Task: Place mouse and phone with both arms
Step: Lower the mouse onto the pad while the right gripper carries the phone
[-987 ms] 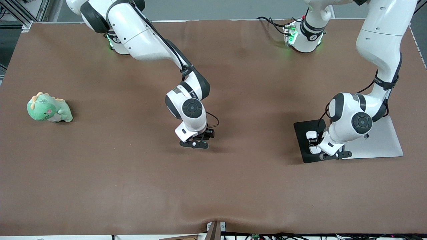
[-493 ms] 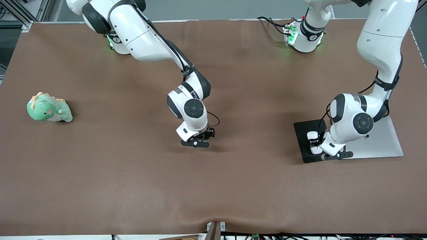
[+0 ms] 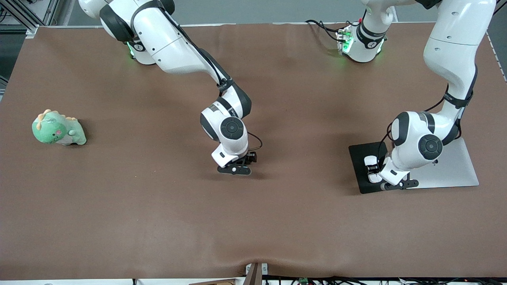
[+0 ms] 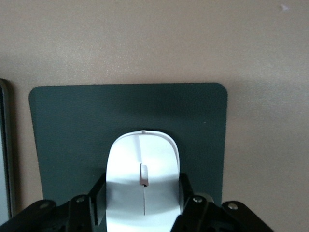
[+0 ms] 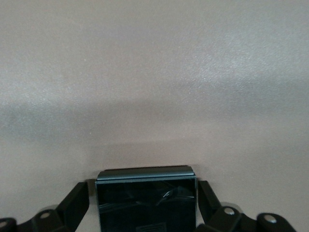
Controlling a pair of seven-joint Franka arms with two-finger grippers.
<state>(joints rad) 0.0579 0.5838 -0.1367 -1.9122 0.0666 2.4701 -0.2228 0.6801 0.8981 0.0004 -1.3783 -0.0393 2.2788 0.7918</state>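
Note:
In the left wrist view my left gripper (image 4: 142,187) is shut on the white mouse (image 4: 143,164), a finger on each side. The mouse sits low over the dark grey pad (image 4: 67,125). In the front view the left gripper (image 3: 390,182) and the mouse (image 3: 370,165) are at the pad (image 3: 357,156), toward the left arm's end. My right gripper (image 5: 144,191) is open around the black phone (image 5: 146,200), just above the bare brown table. In the front view the right gripper (image 3: 237,168) is over the table's middle, and the hand hides the phone.
A flat silver slab (image 3: 455,170) lies beside the pad, under the left arm; its edge shows in the left wrist view (image 4: 4,159). A green plush dinosaur (image 3: 58,128) sits toward the right arm's end. The brown mat (image 3: 158,217) covers the table.
My right gripper has drifted slightly toward the left arm's end. The left gripper and mouse have barely shifted over the pad.

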